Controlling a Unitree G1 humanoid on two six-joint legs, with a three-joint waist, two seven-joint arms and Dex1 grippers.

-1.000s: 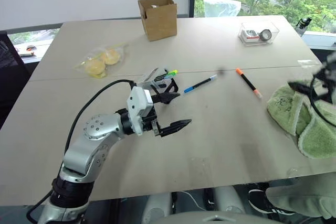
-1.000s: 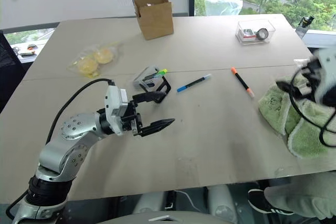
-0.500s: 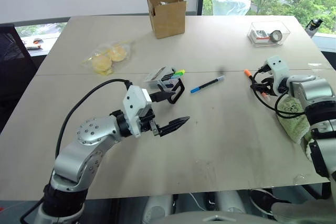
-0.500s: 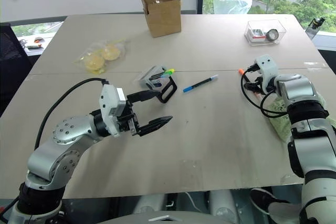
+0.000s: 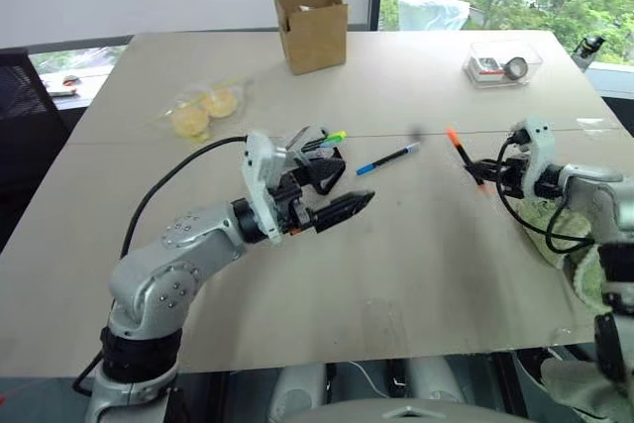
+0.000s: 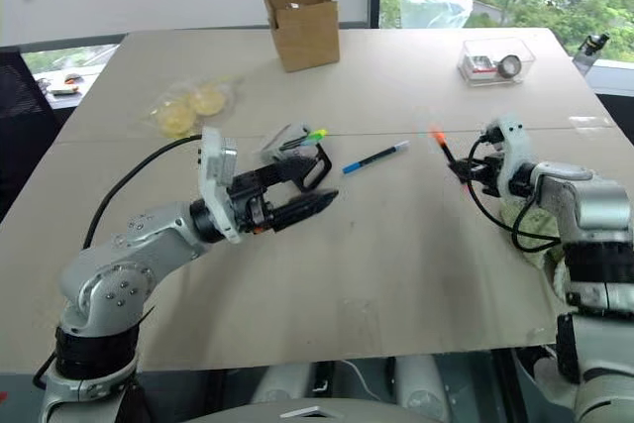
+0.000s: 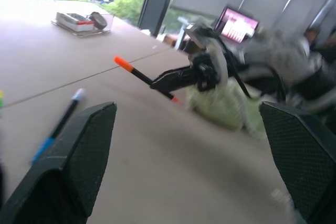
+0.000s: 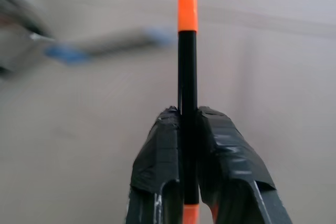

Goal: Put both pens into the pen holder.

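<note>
The orange-capped pen [image 5: 459, 147] is clamped by its black body in my right gripper [image 5: 483, 171], which is shut on it at the table's right side; the right wrist view has the pen [image 8: 187, 72] standing straight out between the fingers [image 8: 157, 156]. The blue-ended pen [image 5: 388, 158] lies loose on the table, mid-way between my arms. The grey and black pen holder [image 5: 329, 167] lies on the table, partly hidden behind my left gripper [image 5: 332, 195]. That gripper hovers open over the table with nothing between its fingers [image 7: 79, 156].
A green-yellow marker [image 5: 330, 137] sticks out of the pen holder. A brown cardboard box [image 5: 313, 29] and a clear tray [image 5: 503, 59] stand at the back. A bag of yellow items [image 5: 203, 109] lies at the left, a green towel [image 5: 551, 225] under my right arm.
My right arm swung in from the right and its gripper shut on the orange-capped pen. My left gripper rose a little and rolled, still open. The camera shifted.
</note>
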